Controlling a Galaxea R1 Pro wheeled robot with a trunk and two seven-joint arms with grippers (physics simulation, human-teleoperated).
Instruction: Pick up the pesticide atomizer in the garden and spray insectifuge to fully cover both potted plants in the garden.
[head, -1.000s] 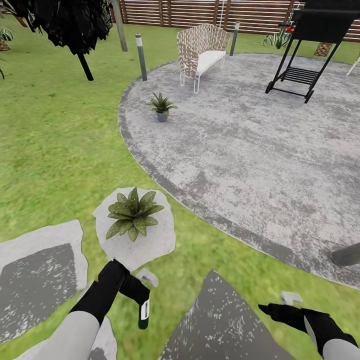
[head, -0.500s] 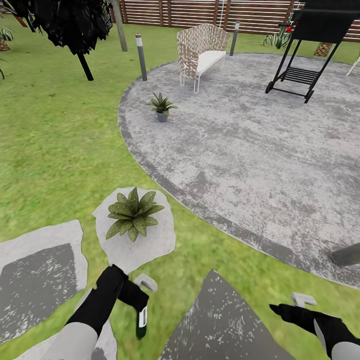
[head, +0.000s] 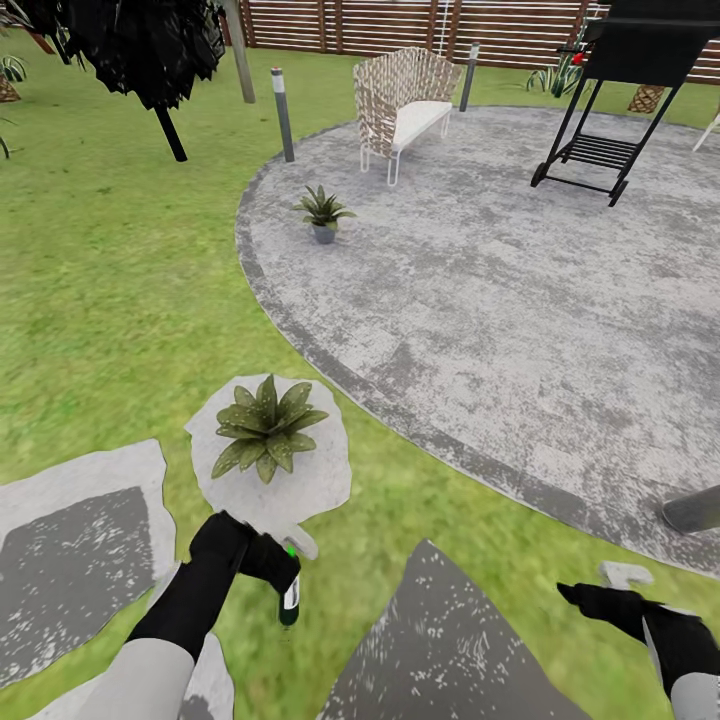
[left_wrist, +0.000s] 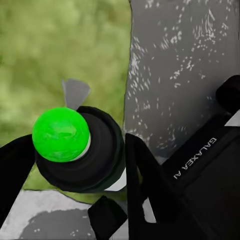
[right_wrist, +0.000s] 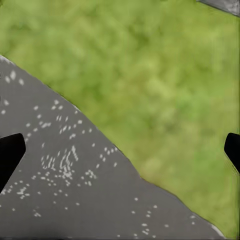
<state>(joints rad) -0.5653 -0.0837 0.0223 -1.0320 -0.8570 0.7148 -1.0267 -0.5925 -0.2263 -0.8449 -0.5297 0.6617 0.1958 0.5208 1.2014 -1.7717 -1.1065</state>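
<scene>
My left gripper (head: 272, 562) is shut on the pesticide atomizer (head: 289, 603), which hangs with its dark lower part down, its black head and a bright green spot at the top. In the left wrist view the atomizer (left_wrist: 82, 150) sits between my black fingers (left_wrist: 142, 180), the green spot facing the camera. Just beyond it a potted plant (head: 264, 427) stands on a pale stepping stone (head: 315, 485). The second potted plant (head: 322, 211) stands far off on the round patio (head: 500, 300). My right gripper (head: 592, 598) hovers open over grass and a dark stone (right_wrist: 60, 190).
The garden lawn surrounds grey stepping stones (head: 70, 560) close to me. On the patio stand a wicker bench (head: 400, 100) and a black grill (head: 615, 90). Bollard lamps (head: 282, 112), a dark tree (head: 130, 45) and the slatted fence (head: 400, 20) lie beyond. A grey cylinder (head: 692, 510) lies at the right edge.
My left gripper has lifted slightly toward the near plant, and the atomizer now hangs more upright with a green spot showing. My right gripper has drifted to the right.
</scene>
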